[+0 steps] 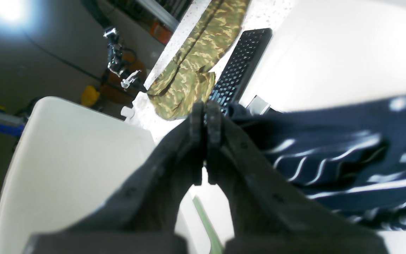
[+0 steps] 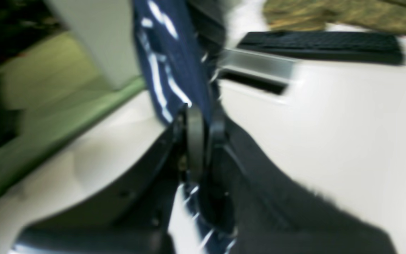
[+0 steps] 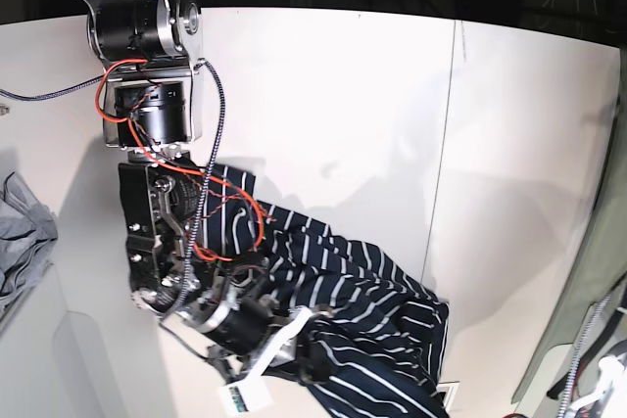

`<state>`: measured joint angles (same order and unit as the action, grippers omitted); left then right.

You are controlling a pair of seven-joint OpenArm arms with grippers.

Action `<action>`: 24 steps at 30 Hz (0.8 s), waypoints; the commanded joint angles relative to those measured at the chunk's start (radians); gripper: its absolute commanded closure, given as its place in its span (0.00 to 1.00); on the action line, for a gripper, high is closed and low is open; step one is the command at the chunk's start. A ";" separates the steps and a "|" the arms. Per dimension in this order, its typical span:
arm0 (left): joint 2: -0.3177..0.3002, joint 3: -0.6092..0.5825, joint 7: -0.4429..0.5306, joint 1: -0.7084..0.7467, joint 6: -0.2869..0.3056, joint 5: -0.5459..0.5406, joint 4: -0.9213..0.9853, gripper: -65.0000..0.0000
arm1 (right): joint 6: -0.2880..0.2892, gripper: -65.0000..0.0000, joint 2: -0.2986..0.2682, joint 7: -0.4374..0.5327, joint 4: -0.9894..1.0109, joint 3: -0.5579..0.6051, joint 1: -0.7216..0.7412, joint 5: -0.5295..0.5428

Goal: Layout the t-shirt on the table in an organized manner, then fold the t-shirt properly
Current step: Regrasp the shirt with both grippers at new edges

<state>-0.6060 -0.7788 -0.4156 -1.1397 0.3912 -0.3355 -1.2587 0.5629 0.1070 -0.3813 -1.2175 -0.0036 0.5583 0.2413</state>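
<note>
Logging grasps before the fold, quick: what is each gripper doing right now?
Left gripper: closed on the dark navy white-striped fabric t-shirt.
Right gripper: closed on the dark navy white-striped fabric t-shirt.

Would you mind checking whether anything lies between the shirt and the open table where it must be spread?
Nothing visible does. The shirt is held up off the table, both grippers shut on it, with bare table beyond.
</note>
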 commanded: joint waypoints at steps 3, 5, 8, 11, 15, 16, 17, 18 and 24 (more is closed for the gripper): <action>-0.153 0.020 -0.041 0.000 0.005 -0.064 -0.100 1.00 | -0.004 1.00 0.043 -0.061 -0.027 0.114 -0.016 0.012; -0.236 0.020 -0.065 0.059 0.025 -0.089 -0.155 1.00 | -0.005 1.00 0.045 -0.063 -0.030 0.228 -0.050 0.017; -0.327 0.020 -0.061 0.176 0.025 -0.088 -0.180 1.00 | -0.006 1.00 0.043 -0.063 -0.030 0.369 -0.108 0.001; -0.373 0.020 -0.060 0.314 0.024 -0.051 -0.169 1.00 | -0.005 1.00 0.043 -0.064 -0.030 0.465 -0.175 -0.028; -0.379 0.020 -0.060 0.500 -0.031 0.072 -0.088 1.00 | -0.005 1.00 0.043 -0.061 -0.030 0.550 -0.267 -0.063; -0.374 0.020 -0.060 0.539 -0.060 0.095 -0.056 1.00 | -0.005 1.00 0.043 -0.061 -0.030 0.568 -0.287 -0.071; -0.368 0.020 -0.059 0.572 -0.075 0.118 -0.022 1.00 | -0.005 1.00 0.042 -0.061 -0.030 0.586 -0.305 -0.079; -0.360 0.020 -0.056 0.599 -0.077 0.140 0.012 1.00 | -0.005 1.00 0.043 -0.061 -0.030 0.602 -0.320 -0.088; -0.334 0.020 -0.057 0.692 -0.069 0.156 0.098 0.91 | -0.006 0.48 0.026 -0.060 -0.030 0.667 -0.354 -0.107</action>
<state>-0.9279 -0.7681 -0.4812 -0.4290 0.3244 -0.1837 -1.1481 0.5545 0.1154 -0.4671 -1.2320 0.6643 0.1802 0.1196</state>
